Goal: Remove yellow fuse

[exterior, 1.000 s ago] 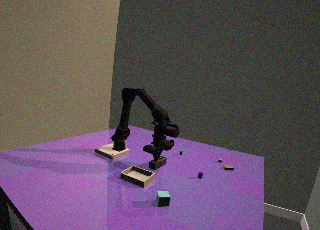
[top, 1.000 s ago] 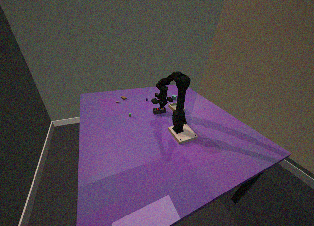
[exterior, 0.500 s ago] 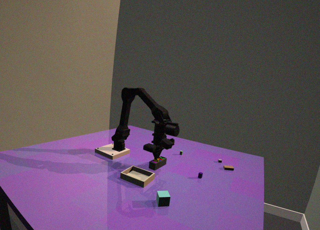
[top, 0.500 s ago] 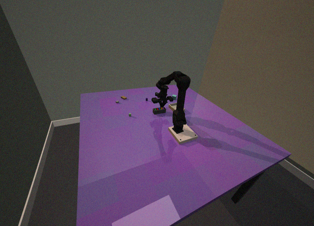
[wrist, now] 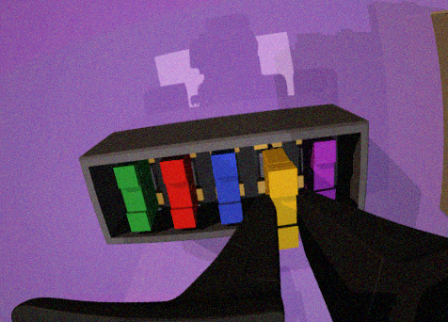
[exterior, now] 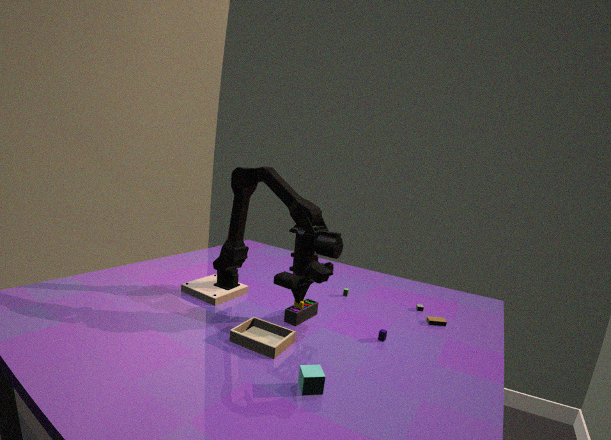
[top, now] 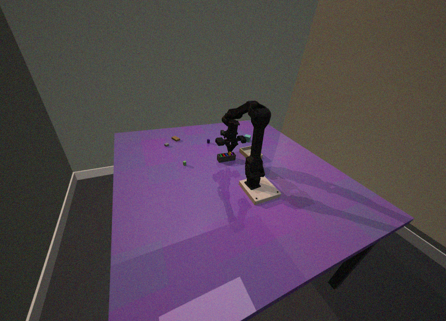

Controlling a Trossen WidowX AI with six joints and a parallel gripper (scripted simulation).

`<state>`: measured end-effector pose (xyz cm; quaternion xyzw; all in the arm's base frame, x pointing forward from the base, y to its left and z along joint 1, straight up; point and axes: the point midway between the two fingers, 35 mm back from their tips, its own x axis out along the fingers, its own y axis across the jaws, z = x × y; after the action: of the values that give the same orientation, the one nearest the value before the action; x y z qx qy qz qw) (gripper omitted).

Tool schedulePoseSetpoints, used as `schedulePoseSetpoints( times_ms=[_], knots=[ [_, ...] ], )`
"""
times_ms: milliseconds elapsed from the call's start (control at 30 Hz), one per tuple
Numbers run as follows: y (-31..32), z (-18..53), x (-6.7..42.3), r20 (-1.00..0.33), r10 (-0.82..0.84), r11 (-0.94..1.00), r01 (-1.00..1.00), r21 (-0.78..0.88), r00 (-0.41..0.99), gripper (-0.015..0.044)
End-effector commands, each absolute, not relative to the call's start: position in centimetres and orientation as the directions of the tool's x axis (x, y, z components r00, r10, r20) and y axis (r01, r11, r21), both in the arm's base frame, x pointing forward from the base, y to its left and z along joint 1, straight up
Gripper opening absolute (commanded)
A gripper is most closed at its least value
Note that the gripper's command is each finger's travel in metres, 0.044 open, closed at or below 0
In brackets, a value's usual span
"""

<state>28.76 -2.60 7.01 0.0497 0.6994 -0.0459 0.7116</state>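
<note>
Wrist-only detail: hand (wrist: 289, 205) clamped on yellow fuse (wrist: 280, 181), partly raised.

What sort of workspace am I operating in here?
Likely a bare test room: one purple table, the arm's base plate, a fuse block and tray, plain walls.

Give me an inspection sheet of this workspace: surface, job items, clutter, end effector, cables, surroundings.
Surface: purple table, glossy, with arm shadows.
Job items: yellow fuse gripped and standing higher than the green, red, blue and purple fuses in the fuse block; tray beside the block, nothing seen in it.
Clutter: teal cube, small purple block, orange slab, two tiny blocks farther out.
End effector: gripper shut on the yellow fuse, pointing down over the block.
Cables: nothing seen.
Surroundings: plain walls, dark floor, pale baseboard.
</note>
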Motion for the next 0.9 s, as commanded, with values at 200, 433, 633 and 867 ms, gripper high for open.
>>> schedulePoseSetpoints(
  times_ms=[200, 433, 633, 867],
  knots=[
    [-2.7, 7.8, 28.8, -1.0, 0.0, 0.991, 0.132, 0.003, 0.025, 0.0],
    [-2.7, 8.1, 28.8, -1.0, -0.001, 0.991, 0.132, 0.002, 0.024, 0.0],
    [-2.7, 8.4, 28.8, -1.0, -0.001, 0.991, 0.132, 0.002, 0.024, 0.0],
    [-2.7, 8.7, 28.8, -1.0, -0.002, 0.991, 0.131, 0.001, 0.024, 0.0]
  ],
)
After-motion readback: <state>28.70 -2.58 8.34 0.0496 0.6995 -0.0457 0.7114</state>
